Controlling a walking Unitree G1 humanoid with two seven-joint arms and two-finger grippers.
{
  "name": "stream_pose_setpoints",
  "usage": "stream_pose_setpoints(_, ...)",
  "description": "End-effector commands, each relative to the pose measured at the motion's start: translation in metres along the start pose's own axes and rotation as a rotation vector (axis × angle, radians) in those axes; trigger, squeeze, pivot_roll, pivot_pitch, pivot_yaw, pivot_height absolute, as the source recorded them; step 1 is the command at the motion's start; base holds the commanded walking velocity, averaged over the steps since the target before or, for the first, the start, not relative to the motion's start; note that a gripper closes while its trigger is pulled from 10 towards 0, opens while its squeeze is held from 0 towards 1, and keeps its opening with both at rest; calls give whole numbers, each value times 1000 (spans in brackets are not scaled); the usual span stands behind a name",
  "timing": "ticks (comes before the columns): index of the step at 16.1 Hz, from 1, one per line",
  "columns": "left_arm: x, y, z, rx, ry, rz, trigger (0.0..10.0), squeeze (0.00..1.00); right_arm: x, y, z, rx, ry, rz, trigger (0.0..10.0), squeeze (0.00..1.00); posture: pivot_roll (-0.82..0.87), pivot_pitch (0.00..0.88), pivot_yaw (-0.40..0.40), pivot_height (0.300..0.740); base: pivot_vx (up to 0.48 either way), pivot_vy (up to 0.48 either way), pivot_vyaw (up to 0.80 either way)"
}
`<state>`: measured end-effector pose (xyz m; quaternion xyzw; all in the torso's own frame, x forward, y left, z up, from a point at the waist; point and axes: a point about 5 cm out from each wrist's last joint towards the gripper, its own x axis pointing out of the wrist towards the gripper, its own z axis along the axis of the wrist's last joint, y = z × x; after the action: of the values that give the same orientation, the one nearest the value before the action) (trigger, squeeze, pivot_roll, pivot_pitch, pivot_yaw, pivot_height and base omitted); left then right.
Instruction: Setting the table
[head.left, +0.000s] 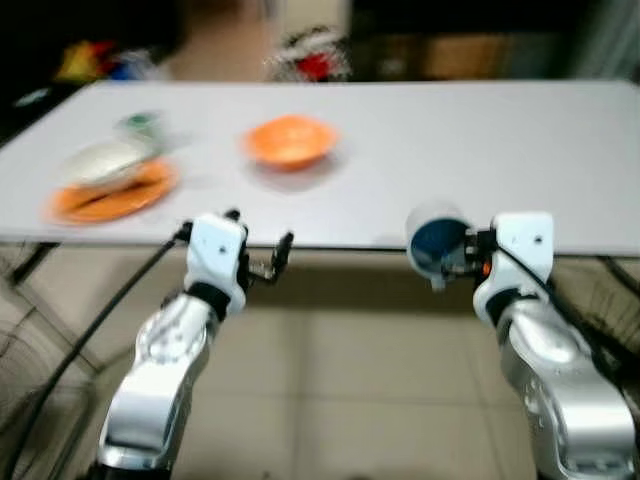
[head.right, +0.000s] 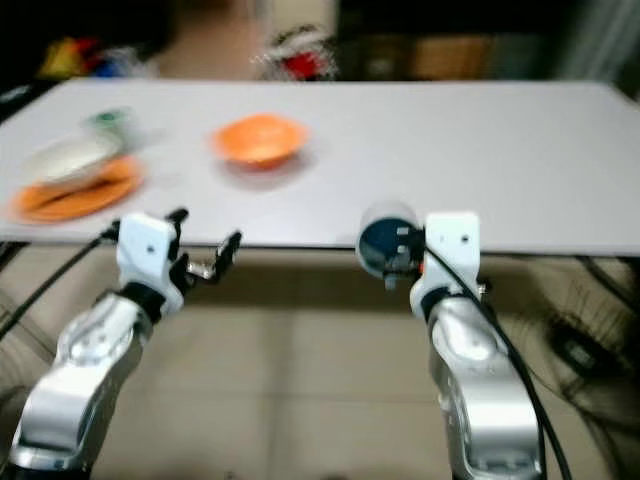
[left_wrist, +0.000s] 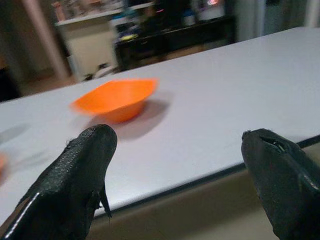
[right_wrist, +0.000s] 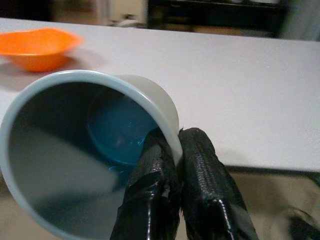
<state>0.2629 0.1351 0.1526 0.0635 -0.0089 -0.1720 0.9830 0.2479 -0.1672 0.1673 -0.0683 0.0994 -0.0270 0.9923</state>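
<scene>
One pale cup (right_wrist: 95, 150), blue inside, rim pinched by right gripper (right_wrist: 177, 145); left gripper (left_wrist: 180, 165) jaws spread.

**Arms raised, one gripper loaded**

Both silver arms held forward, forearms angled up. Left gripper (head.left: 262, 243) fingers spread wide, nothing between them. Right gripper (right_wrist: 172, 150) fingers pinched on the rim of a cup (right_wrist: 75, 150), cup tilted sideways.

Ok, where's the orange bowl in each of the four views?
Left eye view: orange bowl on the table, upper middle-left.
Right eye view: same bowl, further left.
Left wrist view: beyond the open left claw, upper left.
Right wrist view: top-left corner.
Shared landmark: the table's near edge.
</scene>
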Motion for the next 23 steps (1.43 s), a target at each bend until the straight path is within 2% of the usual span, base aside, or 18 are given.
stream_pose_setpoints(1,2,-5,4,0,-16,-25,10000,0,0,-5,6,4,-29,-23,10000,0,52,0,64,740,304,0,0)
stream_pose_setpoints(6,3,-1,5,3,-19,-6,10000,0,5,-9,9,12,-39,1,10000,0,61,0,59,740,302,0,0)
stream_pose_setpoints(9,1,1,5,4,-16,17,10000,0,7,-2,16,43,-69,96,10000,0,73,0,49,740,301,0,0)
stream_pose_setpoints(11,0,3,5,5,-18,22,10000,0,9,3,19,-25,-79,129,10000,0,80,0,45,740,302,0,400)
stream_pose_setpoints(13,-1,3,6,6,-19,25,10000,0,11,3,19,-15,-79,117,10000,0,84,0,45,740,302,0,800)
stream_pose_setpoints(16,-1,3,6,6,-17,26,10000,0,12,-1,18,19,-80,101,10000,0,83,0,46,740,304,0,0)
stream_pose_setpoints(23,1,2,6,6,-19,19,10000,0,14,3,15,14,-62,133,10000,0,82,0,51,740,303,0,0)
